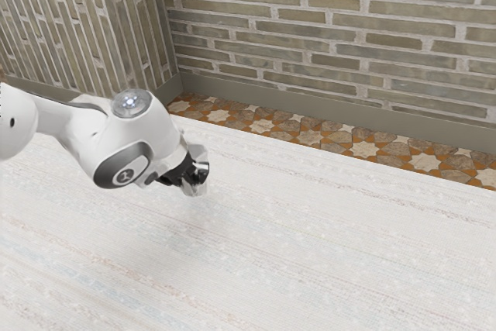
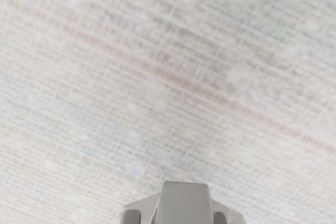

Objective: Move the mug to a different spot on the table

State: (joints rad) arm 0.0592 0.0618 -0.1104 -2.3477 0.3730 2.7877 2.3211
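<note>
1. Mug spot: no mug is in view; the pale grey parts right at the tip of the black gripper (image 1: 188,179) are its own fingers. They are over the exterior view's left side of the table, closer to the far edge than the near one.
2. I cannot tell if the jaws are open or shut. The fat white robot arm (image 1: 116,141) hides too much.
3. I also cannot tell where the mug is.
4. The step looks like moving the empty gripper over the table, towards the mug. To move the mug well later, hold it upright, go slowly, pick a bare spot well away from the edges, and lower it flat before letting go.
5. The wide whitish table (image 1: 325,246) is flat, with fine crossed lines like woven cloth (image 2: 157,77). A mug should stand steady on it.
6. Just under the hand is a smooth, blocky grey lump (image 2: 184,203), the gripper's own fingers.
7. Past the table lie orange and brown star-patterned floor tiles (image 1: 349,141) and a wall of long grey-brown bricks (image 1: 325,21).
</note>
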